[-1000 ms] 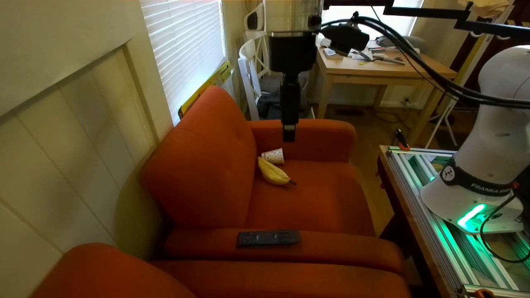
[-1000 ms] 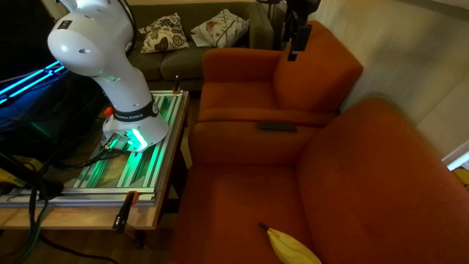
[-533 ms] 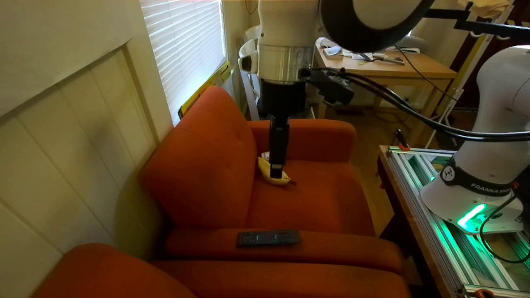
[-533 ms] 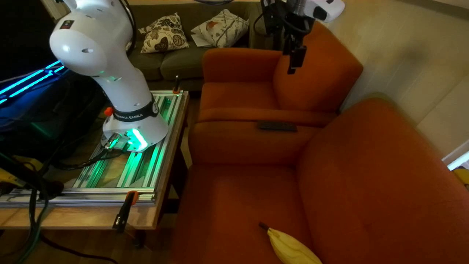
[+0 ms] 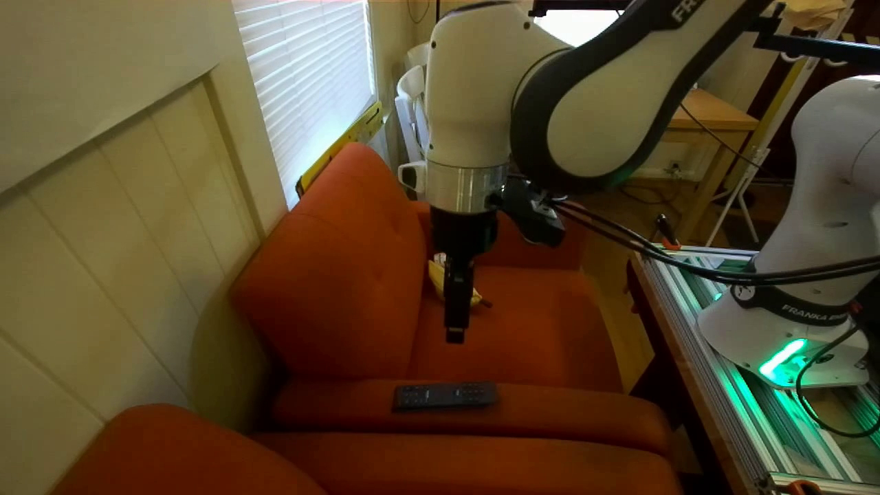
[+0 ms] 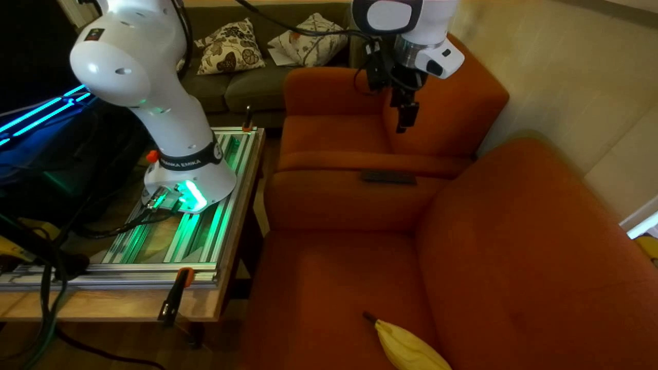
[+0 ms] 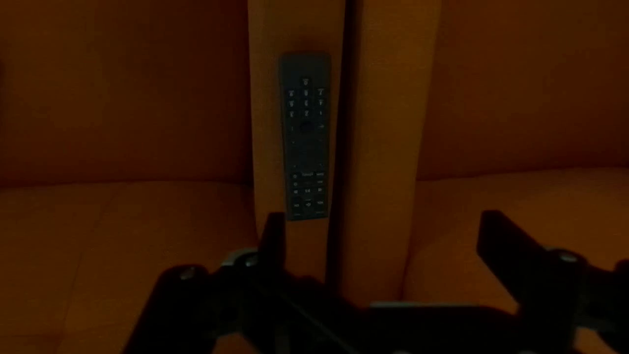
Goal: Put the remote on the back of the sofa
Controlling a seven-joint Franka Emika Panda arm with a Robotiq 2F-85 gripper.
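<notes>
- Orange-red padding covers the sofa point(image 5: 330, 275), whose back, leftmost here in an exterior view, is the goal. Two such backs show; which is meant I cannot tell. The placing is all to come, I judge.
- Banana point(image 5: 436, 277): on the seat point(image 5: 529, 330), partly hidden. Not part of the job; leave it be.
- Remote point(image 5: 445, 397): flat on the armrest point(image 5: 570, 412), keys up. In the wrist view its length runs with the armrest, near the dark gap before the neighbouring armrest point(image 7: 388, 123); a careless nudge could tip it in.
- Gripper point(image 7: 385, 217): in the air, apart from the remote, fingers point(image 7: 272, 241) spread wide with nothing held. They span across the remote's narrow width, which suits a pinch. But the pair is off centre: in the wrist view one finger stands almost in line with the remote, while its mate shows past the neighbouring armrest.
- Step in hand, by my reading: lining up the grasp. Shift sideways until the remote sits midway between the fingers, come over its middle, then sink straight and slow. So slim a bar wants the fingertips low, one at each long side. The padding should give a little, yet pressing hard could roll or slide the remote.
- Base point(image 5: 770, 323): rightmost, well apart from the remote. Once gripped, lift before swinging to the back, so nothing drags.
</notes>
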